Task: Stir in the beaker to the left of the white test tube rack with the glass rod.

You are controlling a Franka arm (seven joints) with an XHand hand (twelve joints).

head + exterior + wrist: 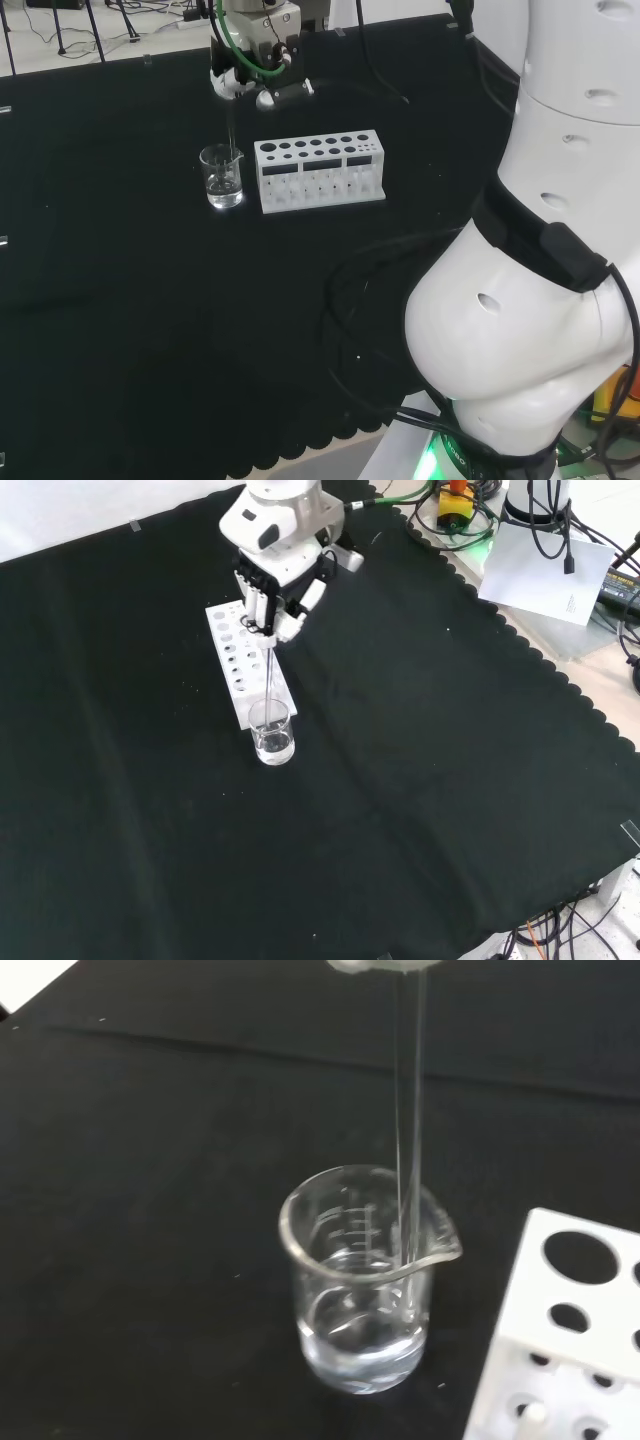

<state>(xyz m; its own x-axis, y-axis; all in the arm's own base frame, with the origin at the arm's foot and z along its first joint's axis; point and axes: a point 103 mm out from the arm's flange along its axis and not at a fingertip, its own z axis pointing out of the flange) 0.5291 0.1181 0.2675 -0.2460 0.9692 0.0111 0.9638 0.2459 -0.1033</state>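
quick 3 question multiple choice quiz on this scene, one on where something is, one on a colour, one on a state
1. In the head view, the beaker stands where relative to the test tube rack?
A. left
B. right
C. on top

2. What colour is the rack?
A. red
B. white
C. blue

3. Where is the glass rod's lower end?
A. flat on the cloth
C. in a rack hole
B. inside the beaker

Answers:
1 A, the beaker sits just left of the rack.
2 B, it shows white against the black cloth.
3 B, the hand holds the rod, which runs down into the beaker's clear liquid.
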